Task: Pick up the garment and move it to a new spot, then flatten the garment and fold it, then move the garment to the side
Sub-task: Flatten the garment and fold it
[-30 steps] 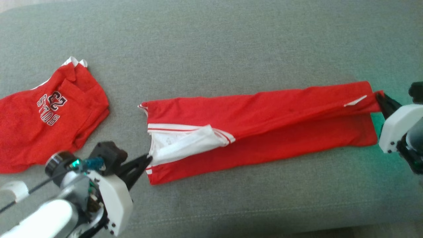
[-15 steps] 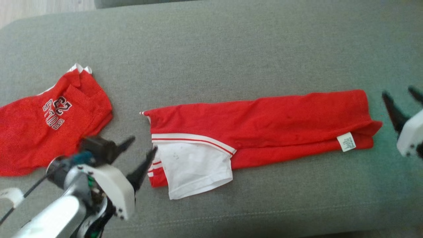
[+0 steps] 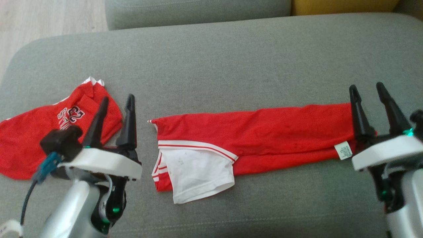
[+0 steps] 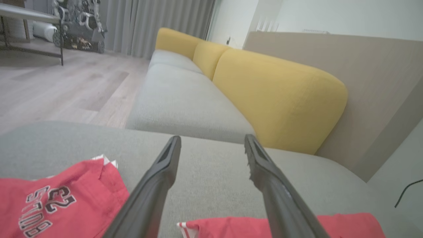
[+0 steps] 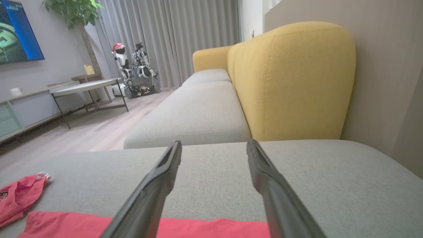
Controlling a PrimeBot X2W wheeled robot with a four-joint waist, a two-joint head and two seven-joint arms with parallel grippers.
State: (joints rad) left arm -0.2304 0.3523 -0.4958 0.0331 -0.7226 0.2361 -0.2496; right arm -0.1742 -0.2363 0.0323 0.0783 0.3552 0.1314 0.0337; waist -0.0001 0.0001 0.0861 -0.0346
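**Folded garment lies crosswise between two empty grippers**

The left gripper [image 3: 117, 98], fingers spread wide, stands just beside the striped end of the red garment [image 3: 264, 135]. Its long axis runs left to right across the sofa seat [image 3: 211, 59]. The right gripper [image 3: 366, 86], equally wide, stands at the tagged end.

Two red garments [image 3: 281, 132] [image 3: 19, 148], two tools [image 3: 118, 97] [image 3: 366, 85], one couch [image 3: 231, 66].

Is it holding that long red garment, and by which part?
Nothing is held: left gripper and right gripper stand open, the red garment lying free on the sofa.

Grey sofa seat [image 5: 205, 109] with yellow backrest [image 5: 290, 79] — pale wood floor [image 4: 49, 89], grey curtains [image 5: 172, 39].
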